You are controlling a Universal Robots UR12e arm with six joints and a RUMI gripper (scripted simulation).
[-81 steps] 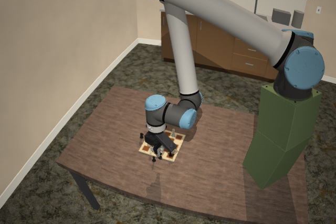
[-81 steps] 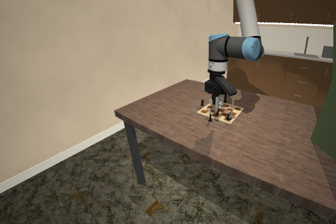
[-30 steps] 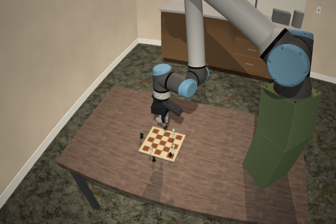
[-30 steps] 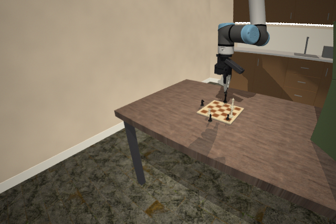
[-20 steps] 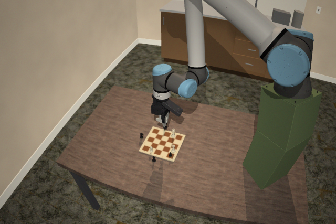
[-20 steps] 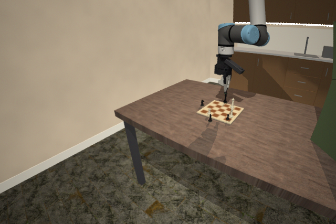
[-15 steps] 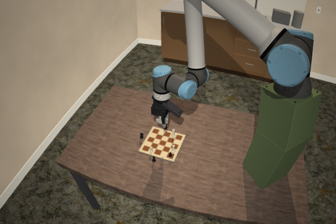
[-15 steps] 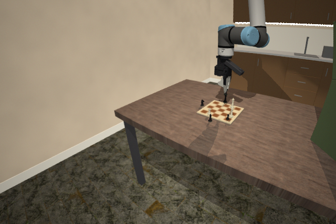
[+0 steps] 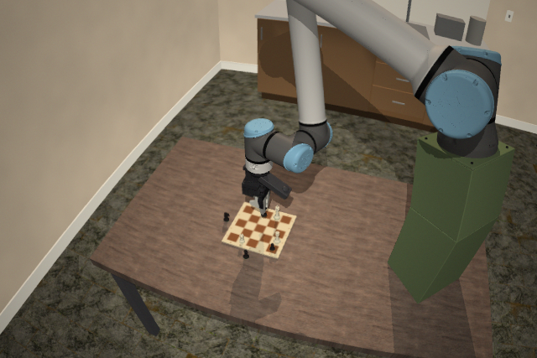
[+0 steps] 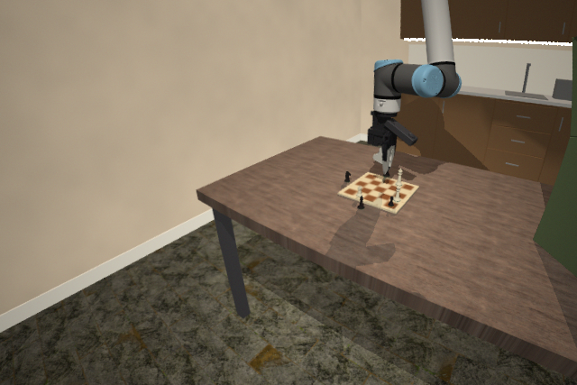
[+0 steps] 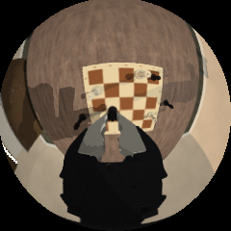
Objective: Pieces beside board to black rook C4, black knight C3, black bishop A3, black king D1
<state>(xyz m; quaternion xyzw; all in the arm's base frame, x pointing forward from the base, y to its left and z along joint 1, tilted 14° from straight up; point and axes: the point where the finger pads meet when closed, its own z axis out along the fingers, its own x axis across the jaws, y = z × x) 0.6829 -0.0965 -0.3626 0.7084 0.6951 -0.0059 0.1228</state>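
My gripper (image 9: 263, 210) is shut on a small black chess piece (image 11: 112, 114) and holds it low over the far edge of the checkered board (image 9: 259, 229). I cannot tell which kind of piece it is. It also shows in the exterior view (image 10: 386, 177). One black piece (image 9: 226, 216) stands on the table left of the board. Another black piece (image 9: 246, 253) stands just off the board's near edge. A black piece (image 9: 272, 246) stands on the board near its near right corner. The square labels are too small to read.
Three white pieces stand on the board: a tall one (image 9: 276, 211) at the far right next to my gripper, one (image 9: 277, 236) at the right, and one (image 9: 242, 239) at the near left. The green robot pedestal (image 9: 450, 215) stands at the table's right.
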